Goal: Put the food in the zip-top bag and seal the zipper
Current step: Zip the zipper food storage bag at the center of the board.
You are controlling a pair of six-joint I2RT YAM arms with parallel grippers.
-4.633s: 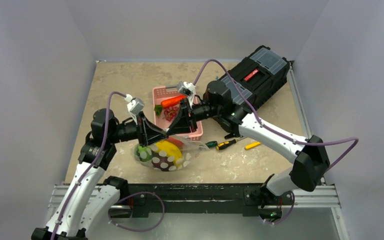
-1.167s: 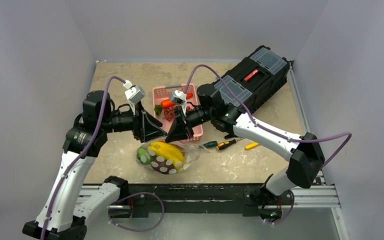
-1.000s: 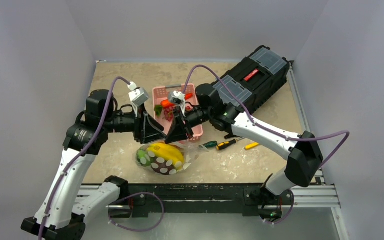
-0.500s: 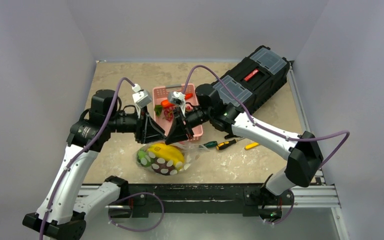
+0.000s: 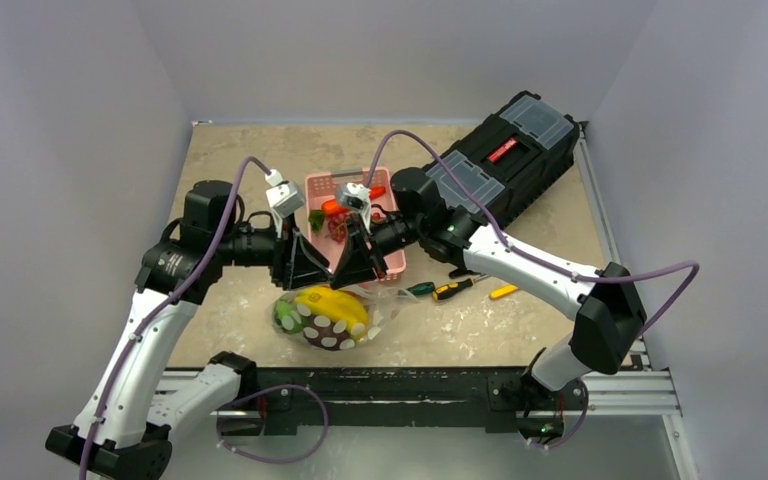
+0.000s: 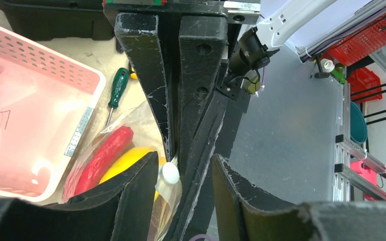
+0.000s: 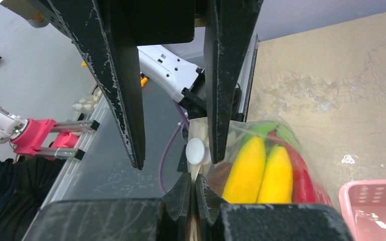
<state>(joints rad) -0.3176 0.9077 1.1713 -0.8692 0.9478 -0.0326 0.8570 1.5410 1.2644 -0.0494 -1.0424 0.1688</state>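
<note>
- Currently right pincer (image 7: 195, 182) pinches the zip-top bag (image 7: 251, 131) mouth; left pincer (image 6: 185, 163) stands half-wide around it. Closing could clamp that pincer, not the bag.
- Sealing now strands food (image 5: 332, 208) in the pink basket (image 6: 40, 65).

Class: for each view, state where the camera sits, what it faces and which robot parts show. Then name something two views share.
Top external: above and behind the bases, looking down at the table; left arm and right arm both show.
Left wrist: on the left arm, facing the zip-top bag and right gripper; own fingers at bottom.
Right wrist: on the right arm, facing the bag's mouth and left gripper; own shut fingers at bottom.
Shared by both wrist views: white round tab, bananas, pink basket.
</note>
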